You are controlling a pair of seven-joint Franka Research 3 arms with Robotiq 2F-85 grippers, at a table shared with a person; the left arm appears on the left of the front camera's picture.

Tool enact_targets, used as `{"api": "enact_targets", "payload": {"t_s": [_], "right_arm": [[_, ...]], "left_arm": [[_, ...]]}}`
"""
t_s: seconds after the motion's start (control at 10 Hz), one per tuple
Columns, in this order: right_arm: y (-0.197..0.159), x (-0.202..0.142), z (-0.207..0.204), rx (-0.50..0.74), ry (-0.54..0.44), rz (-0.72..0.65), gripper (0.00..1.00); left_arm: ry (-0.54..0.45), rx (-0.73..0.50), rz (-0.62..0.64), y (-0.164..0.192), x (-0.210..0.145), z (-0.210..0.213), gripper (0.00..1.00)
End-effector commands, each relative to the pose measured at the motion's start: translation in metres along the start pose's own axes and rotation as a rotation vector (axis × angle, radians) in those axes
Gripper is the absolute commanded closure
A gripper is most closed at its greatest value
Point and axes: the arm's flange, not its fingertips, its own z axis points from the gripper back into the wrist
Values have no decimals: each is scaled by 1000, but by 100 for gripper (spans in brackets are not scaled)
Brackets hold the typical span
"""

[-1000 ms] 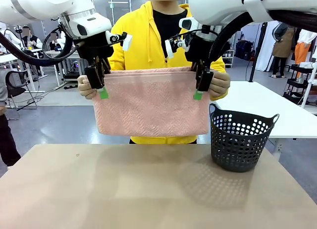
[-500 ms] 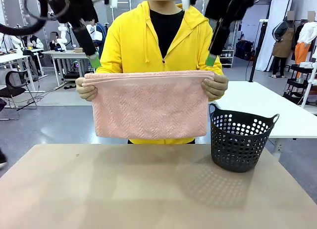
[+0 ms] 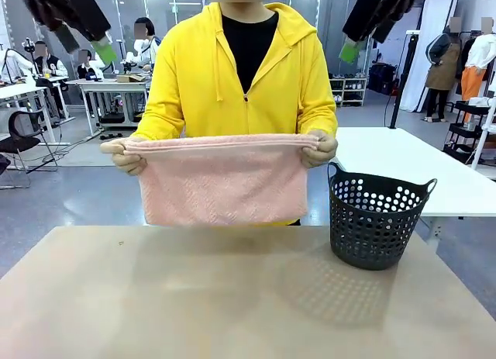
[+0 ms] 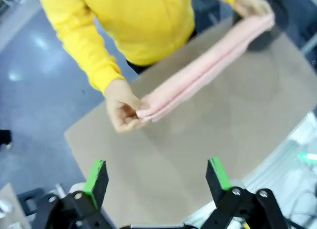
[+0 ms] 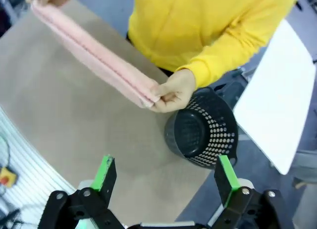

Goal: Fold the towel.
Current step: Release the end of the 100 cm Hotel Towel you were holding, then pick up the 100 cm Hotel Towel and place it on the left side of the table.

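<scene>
1. Table (image 3: 232,297): the basket (image 3: 376,219) stands on its right side.
2. Person (image 3: 240,72): holds the towel (image 3: 221,181) by its 2 top corners.
3. Towel: folded over, hanging above the table's far edge, beside the basket.
4. Left gripper (image 4: 156,172): raised, jaws wide apart, empty.
5. Right gripper (image 5: 165,164): raised, jaws wide apart, empty.

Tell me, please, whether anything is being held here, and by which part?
The left gripper and right gripper are open, holding nothing. The person's hands pinch the salmon-pink fluffy terry towel at both ends of its top edge.
</scene>
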Motion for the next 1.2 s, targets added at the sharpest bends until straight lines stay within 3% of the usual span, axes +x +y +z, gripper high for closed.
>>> {"api": "enact_targets", "payload": {"t_s": [0.0, 0.2, 0.3, 0.4, 1.1], "right_arm": [[14, -25, -15, -82, -81, -59, 0], [17, -41, -23, -61, -123, -85, 0], [19, -43, -24, -14, -136, -65, 0], [10, -25, -11, -58, -95, -61, 0], [10, -25, -11, -58, -95, -61, 0]], "left_arm": [[-150, 87, -19, 1, -42, -13, 0], [-172, 78, -46, 0, -63, -23, 0], [-171, 81, -48, -2, -63, -24, 0], [-149, 70, 1, 4, -44, -6, 0], [-149, 70, 1, 4, -44, -6, 0]]}}
